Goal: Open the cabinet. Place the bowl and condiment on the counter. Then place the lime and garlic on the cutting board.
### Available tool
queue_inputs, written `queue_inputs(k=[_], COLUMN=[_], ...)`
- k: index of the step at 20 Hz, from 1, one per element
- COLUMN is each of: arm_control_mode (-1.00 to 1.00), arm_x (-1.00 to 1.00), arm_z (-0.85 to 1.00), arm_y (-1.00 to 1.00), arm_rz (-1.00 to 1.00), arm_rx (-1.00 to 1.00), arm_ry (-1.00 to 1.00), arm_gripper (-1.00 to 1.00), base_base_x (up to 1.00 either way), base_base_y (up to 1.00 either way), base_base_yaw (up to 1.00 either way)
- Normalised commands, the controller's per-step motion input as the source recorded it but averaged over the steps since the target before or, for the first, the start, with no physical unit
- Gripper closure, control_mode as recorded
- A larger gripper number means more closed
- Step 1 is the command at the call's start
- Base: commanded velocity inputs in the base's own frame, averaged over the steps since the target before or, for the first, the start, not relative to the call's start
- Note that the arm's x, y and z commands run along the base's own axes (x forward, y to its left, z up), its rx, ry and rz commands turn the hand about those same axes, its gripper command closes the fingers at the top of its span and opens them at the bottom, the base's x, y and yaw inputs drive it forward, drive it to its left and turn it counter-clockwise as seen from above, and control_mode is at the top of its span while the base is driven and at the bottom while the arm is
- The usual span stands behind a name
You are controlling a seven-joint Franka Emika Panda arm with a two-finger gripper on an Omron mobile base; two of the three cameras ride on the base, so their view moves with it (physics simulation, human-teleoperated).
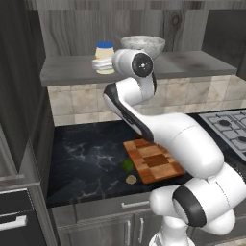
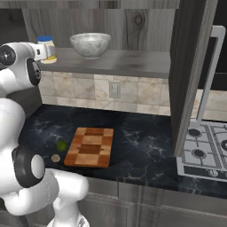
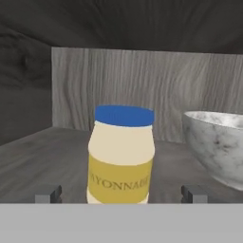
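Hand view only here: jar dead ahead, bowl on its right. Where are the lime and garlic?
Observer: Both on the counter. The lime and garlic sit by the board's left edge, not on it.
Operator: Anything on the board?
Observer: Nothing lies on it.
Operator: Cabinet door?
Observer: The right door stands swung out, its lower edge above the stove.

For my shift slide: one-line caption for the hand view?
Open gripper lined up on the condiment on the cabinet shelf, bowl beside it.
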Motion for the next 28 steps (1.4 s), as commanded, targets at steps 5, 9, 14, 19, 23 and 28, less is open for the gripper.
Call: queue_inputs(k=[5, 9, 14, 19, 23, 28], arm_control_mode=[-1.00, -1.00, -1.00, -1.00, -1.00, -1.00], arm_x=[0.27, 0.23, 0.25, 0.26, 0.27, 0.27], arm_z=[-0.06, -0.08, -0.09, -0.07, -0.07, -0.06], arm_y=[0.16, 0.13, 0.11, 0.05, 0.05, 0.07], arm_rz=[-0.02, -0.02, -0.03, -0.03, -0.03, -0.03], arm_rx=[0.00, 0.01, 0.00, 0.00, 0.00, 0.00], arm_ry=[0.00, 0.00, 0.00, 0.00, 0.00, 0.00], arm_gripper=[-1.00, -1.00, -1.00, -1.00, -1.00, -1.00], base_base_x=[0.00, 0.00, 0.00, 0.00, 0.00, 0.00], base_base_y=[0.00, 0.00, 0.00, 0.00, 0.00, 0.00], base_base_yaw=[0.00, 0.00, 0.00, 0.00, 0.00, 0.00])
